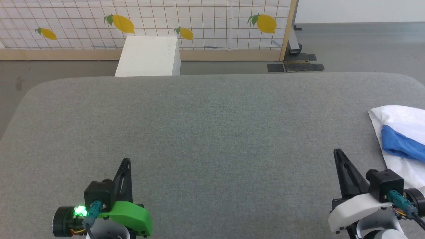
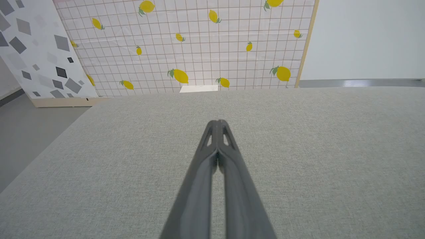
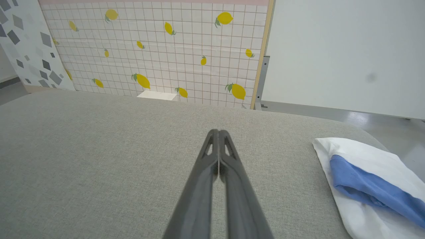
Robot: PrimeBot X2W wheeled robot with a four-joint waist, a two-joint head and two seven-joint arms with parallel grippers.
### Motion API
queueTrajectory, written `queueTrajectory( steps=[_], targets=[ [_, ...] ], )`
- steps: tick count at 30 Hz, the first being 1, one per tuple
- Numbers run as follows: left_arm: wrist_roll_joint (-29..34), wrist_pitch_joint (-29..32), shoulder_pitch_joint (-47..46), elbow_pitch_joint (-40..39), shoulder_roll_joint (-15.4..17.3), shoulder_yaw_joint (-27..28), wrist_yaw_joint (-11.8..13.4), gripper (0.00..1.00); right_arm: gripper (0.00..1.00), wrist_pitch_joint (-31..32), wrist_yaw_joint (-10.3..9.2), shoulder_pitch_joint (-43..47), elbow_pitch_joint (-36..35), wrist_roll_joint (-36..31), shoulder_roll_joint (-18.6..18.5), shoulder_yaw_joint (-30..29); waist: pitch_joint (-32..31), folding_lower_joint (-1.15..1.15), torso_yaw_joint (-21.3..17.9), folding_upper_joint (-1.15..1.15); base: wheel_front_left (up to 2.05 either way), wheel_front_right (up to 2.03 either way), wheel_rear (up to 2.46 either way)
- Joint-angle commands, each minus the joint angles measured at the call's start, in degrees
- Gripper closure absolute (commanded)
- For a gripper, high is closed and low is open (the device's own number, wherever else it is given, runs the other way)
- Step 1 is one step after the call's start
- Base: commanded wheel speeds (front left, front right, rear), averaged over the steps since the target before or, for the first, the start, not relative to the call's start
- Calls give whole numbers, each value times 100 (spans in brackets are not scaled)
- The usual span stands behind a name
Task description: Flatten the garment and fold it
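Apparently one garment (image 1: pixel 400 117), one white box (image 1: pixel 149 56), two grippers (image 1: pixel 126 161) (image 1: pixel 337 152).

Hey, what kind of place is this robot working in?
Probably a staged robot test area: a free-standing lemon-print grid backdrop, black tape patches on the bare grey floor, and a grey fabric-covered table holding a white-and-blue T-shirt.

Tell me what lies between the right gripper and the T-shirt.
Nothing: only a bare stretch of grey fabric tabletop separates the shut right gripper from the T-shirt, as the right wrist view shows.
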Motion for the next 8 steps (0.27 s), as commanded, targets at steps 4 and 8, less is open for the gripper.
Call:
queueTrajectory(
  steps=[4, 8],
  targets=[
    [62, 80, -154, 37, -37, 46, -25, 100, 100, 46, -9, -122, 29, -47, 7, 55, -13, 0, -4, 0, 0, 0, 0],
    [89, 126, -185, 57, -42, 68, -32, 100, 100, 71, -10, -144, 38, -55, 7, 88, -24, 0, -8, 0, 0, 0, 0]
  ],
)
